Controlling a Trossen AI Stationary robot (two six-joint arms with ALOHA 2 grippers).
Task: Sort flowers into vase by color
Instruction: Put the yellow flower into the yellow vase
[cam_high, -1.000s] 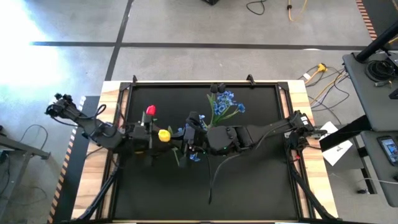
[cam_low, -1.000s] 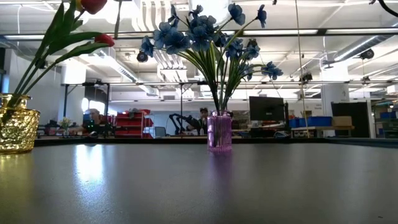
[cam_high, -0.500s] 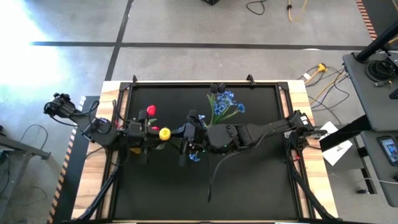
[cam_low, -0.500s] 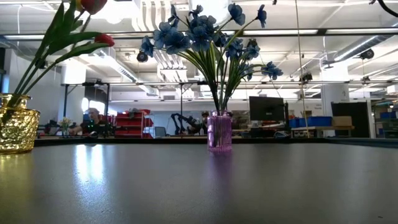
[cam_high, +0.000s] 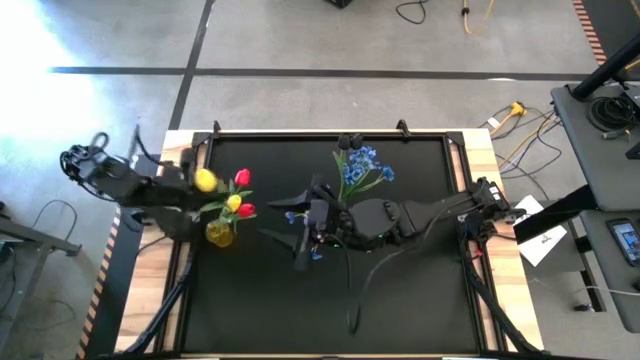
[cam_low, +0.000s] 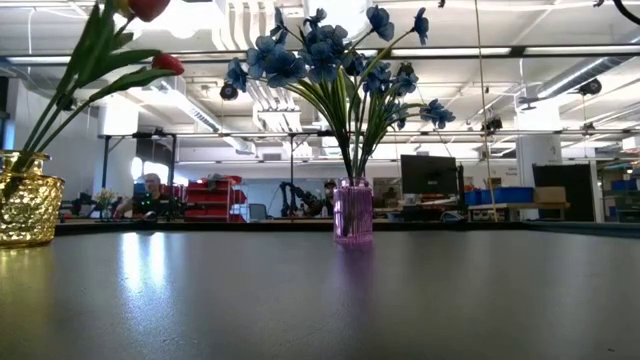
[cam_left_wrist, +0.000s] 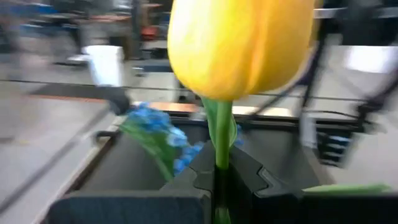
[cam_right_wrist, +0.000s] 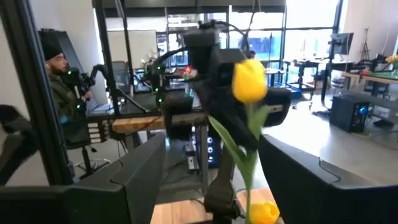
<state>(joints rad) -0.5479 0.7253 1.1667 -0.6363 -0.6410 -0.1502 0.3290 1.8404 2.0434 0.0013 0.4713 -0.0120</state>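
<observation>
Yellow tulip (cam_right_wrist: 250, 80) betw. shut fingers (cam_right_wrist: 134, 177)

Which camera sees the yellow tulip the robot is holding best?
The left wrist view: the yellow tulip fills it, its stem pinched in the shut left gripper. The right wrist view shows it whole but farther off. The high view shows a small yellow head. The low view misses it.

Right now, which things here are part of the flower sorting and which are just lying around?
Job: yellow tulip in the shut left gripper; gold vase with tulips; purple vase with blue flowers; open right gripper.
Lying about: cables, white paper off the table.
</observation>
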